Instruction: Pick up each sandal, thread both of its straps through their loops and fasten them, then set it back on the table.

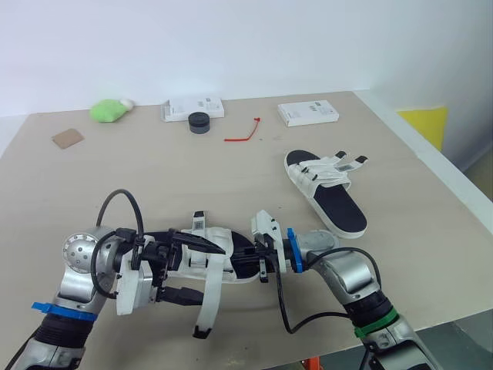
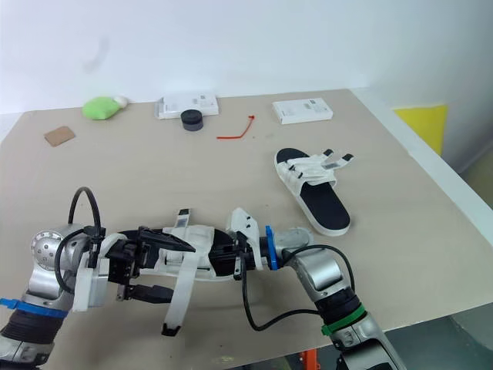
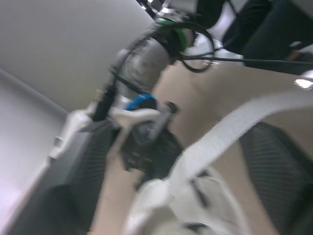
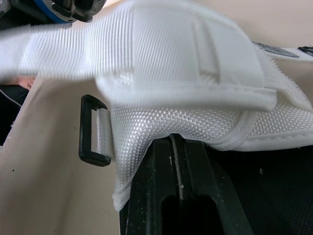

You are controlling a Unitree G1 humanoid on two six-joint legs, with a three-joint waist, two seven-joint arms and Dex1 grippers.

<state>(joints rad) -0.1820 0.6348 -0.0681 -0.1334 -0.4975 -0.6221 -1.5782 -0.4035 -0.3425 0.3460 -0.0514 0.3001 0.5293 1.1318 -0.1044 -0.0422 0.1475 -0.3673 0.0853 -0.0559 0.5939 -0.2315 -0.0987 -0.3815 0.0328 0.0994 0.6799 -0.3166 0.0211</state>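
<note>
Tan desk [image 1: 154,177], white wall [image 1: 231,46] behind, R tool [image 1: 256,262] shut, tucked under sandal's white upper, L tool [image 1: 191,268] spread round loose strap [image 1: 209,301], 2nd sandal [image 1: 327,193] flat nearby

The left arm [image 1: 73,301] comes in from the near left and bends at the wrist, so the left gripper [image 1: 212,274] points right with its two black fingers spread wide, one above the other. The right arm [image 1: 350,281] reaches in from the near right, and the right gripper [image 1: 243,262] points left, facing the other and shut, with its fingertips under the upper of a sandal [image 1: 219,245].
</note>
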